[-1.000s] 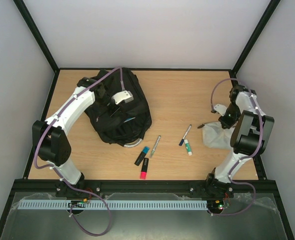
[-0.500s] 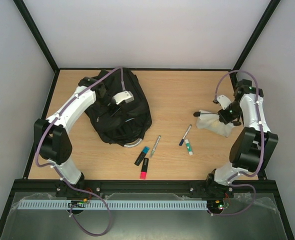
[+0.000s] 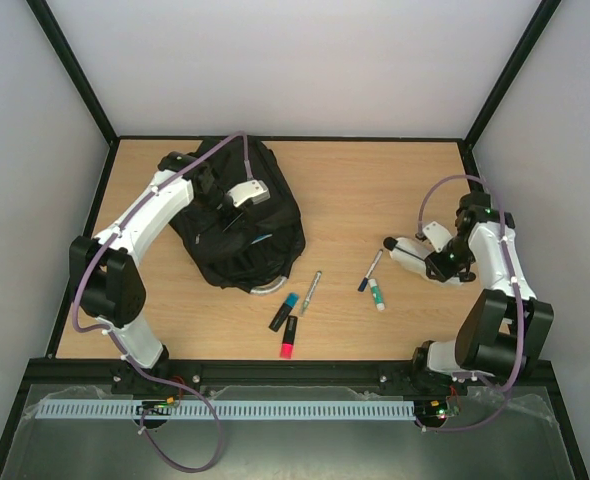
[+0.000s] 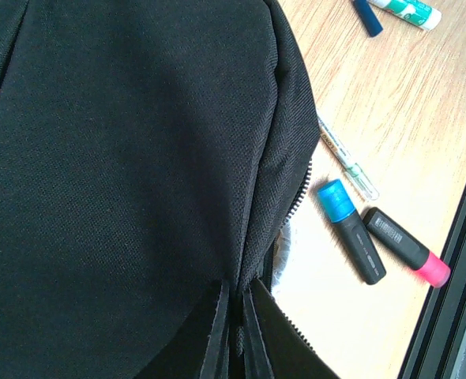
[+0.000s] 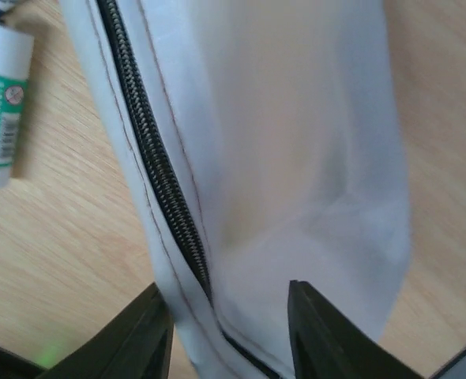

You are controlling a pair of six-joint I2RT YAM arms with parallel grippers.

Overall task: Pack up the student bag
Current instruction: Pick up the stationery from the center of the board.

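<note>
Our right gripper [image 5: 227,296] now stands with its jaws parted astride the white zip pouch [image 5: 296,118], which it held pinched near the right edge of the table [image 3: 375,180] a second ago. The pouch now lies just beside the glue stick [image 5: 2,103]. Our left gripper [image 4: 233,328] stays clamped on the zip edge of the student bag [image 3: 225,240], unmoved at the far left.
</note>
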